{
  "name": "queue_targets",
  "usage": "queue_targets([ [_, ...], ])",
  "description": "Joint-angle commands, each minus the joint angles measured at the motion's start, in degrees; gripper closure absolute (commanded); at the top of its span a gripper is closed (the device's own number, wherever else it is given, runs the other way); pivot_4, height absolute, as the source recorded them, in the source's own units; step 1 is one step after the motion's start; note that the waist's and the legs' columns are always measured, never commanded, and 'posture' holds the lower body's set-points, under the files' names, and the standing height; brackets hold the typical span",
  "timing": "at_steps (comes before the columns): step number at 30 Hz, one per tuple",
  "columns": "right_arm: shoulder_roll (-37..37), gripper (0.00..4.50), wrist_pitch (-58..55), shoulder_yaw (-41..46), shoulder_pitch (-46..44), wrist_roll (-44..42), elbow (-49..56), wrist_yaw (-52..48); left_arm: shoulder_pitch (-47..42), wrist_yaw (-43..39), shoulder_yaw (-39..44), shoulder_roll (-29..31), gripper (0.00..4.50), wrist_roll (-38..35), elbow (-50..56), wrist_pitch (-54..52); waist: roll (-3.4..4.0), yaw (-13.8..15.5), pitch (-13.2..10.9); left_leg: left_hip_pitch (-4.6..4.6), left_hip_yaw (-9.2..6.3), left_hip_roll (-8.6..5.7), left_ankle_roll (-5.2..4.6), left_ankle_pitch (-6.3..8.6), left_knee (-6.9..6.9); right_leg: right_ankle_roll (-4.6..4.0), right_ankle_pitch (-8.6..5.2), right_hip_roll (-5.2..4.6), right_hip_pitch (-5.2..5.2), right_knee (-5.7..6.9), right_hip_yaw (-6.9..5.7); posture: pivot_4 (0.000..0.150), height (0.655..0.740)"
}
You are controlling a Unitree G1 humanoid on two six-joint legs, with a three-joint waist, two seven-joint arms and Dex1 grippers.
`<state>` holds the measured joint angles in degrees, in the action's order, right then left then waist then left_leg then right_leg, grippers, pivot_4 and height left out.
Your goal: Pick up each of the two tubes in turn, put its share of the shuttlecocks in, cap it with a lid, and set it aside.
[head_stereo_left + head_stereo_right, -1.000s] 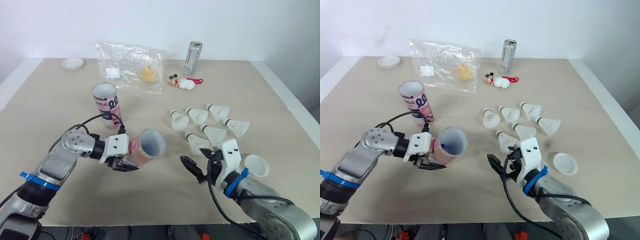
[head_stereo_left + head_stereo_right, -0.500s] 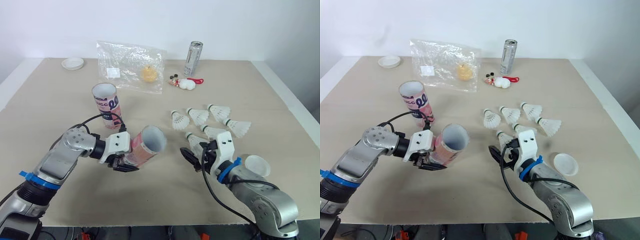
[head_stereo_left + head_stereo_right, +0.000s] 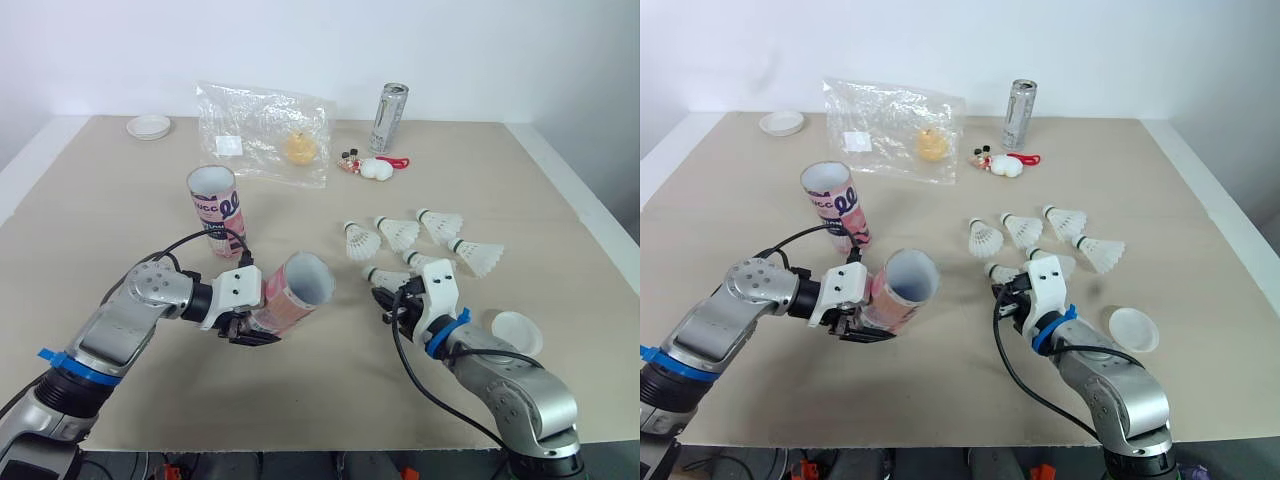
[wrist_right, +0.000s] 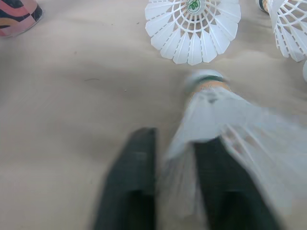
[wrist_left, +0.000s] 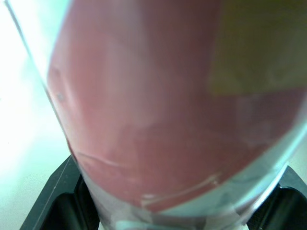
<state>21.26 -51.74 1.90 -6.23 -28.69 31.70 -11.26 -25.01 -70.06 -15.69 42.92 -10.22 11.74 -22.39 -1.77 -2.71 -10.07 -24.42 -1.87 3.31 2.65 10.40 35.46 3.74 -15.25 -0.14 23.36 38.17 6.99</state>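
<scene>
Table (image 3: 100,210): right hand (image 4: 175,136) advanced, narrow, seemingly astride shuttlecock (image 4: 223,112); left hand (image 3: 255,328) holds tube (image 3: 297,293).

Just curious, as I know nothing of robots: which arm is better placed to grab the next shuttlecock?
The right: the right fingers, closing, are at a shuttlecock; the left fingers hold the tube.

L arm: elbow bent, forearm reaching inward; pincer (image 3: 248,328) clamped on tilted tube (image 3: 297,292) | R arm: forearm angled forward-left; pincer (image 3: 390,300) low at bench (image 3: 110,210), fingers (image 4: 136,182) slightly parted
</scene>
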Motion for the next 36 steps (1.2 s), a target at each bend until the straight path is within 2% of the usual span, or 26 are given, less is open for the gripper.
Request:
queue_targets([
  [1, 0.6, 4.39, 1.1, 0.4, -0.6, 0.6, 1.3, -0.8, 0.5, 0.2, -0.6, -0.6, 1.41, -0.2, 0.1, 0.1, 0.00, 0.0, 0.0, 0.00, 0.00, -0.01, 0.00, 0.00, 0.02, 0.01, 0.00, 0.00, -0.01, 0.00, 0.00, 0.150, 0.7400],
  [11, 5.0, 4.39, 1.7, -0.9, 1.0, 1.1, 7.2, -4.8, 0.2, 0.1, -0.5, -1.2, 1.41, 0.4, -2.6, 1.2, 0.02, 0.0, 0.0, 0.01, -0.01, -0.02, 0.00, 0.00, 0.05, 0.03, 0.03, -0.01, -0.03, 0.00, 0.00, 0.150, 0.7400],
  [18, 19.3, 4.39, 14.9, 3.0, -3.3, -0.4, 10.1, -24.6, -2.7, -1.1, -0.4, -2.2, 1.41, -0.4, -6.4, -0.1, 0.05, 0.0, 0.0, 0.03, 0.01, -0.04, -0.07, -0.04, 0.28, -0.12, 0.07, -0.02, -0.12, 0.00, 0.01, 0.150, 0.7400],
  [22, 26.6, 4.39, 27.7, 7.0, -10.2, 1.5, 4.6, -36.0, -5.2, -1.9, -0.8, -2.9, 1.41, -0.6, -7.5, -2.2, 0.05, 0.0, 0.0, 0.05, 0.05, -0.05, -0.22, -0.14, 0.37, -0.13, 0.23, -0.03, -0.12, 0.00, 0.02, 0.150, 0.7400],
  [25, 29.5, 4.39, 37.7, 5.3, -18.7, 4.2, -0.9, -43.5, -7.2, -1.6, -1.3, -4.0, 1.41, -0.3, -8.3, -3.4, 0.08, 0.0, 0.0, 0.06, 0.06, -0.04, -0.26, -0.16, 0.37, -0.14, 0.27, -0.02, -0.13, 0.00, 0.01, 0.150, 0.7400],
  [30, 28.7, 4.39, 44.8, -2.3, -28.6, 9.1, -6.6, -49.1, -9.1, -1.1, -1.8, -5.2, 1.41, -0.2, -8.6, -5.0, 0.13, 0.0, -0.1, 0.04, 0.08, -0.03, -0.26, -0.16, 0.27, 0.05, 0.31, -0.02, -0.08, 0.00, 0.02, 0.150, 0.7400],
  [36, 27.1, 4.39, 55.2, -10.2, -33.7, 16.6, -13.4, -55.1, -9.7, -0.6, -1.7, -5.3, 1.41, -0.1, -8.6, -6.1, 0.16, 0.0, -0.1, -0.08, 0.05, -0.06, -0.32, -0.11, 0.15, -0.06, 0.25, -0.01, 0.02, 0.01, 0.02, 0.150, 0.7400],
])
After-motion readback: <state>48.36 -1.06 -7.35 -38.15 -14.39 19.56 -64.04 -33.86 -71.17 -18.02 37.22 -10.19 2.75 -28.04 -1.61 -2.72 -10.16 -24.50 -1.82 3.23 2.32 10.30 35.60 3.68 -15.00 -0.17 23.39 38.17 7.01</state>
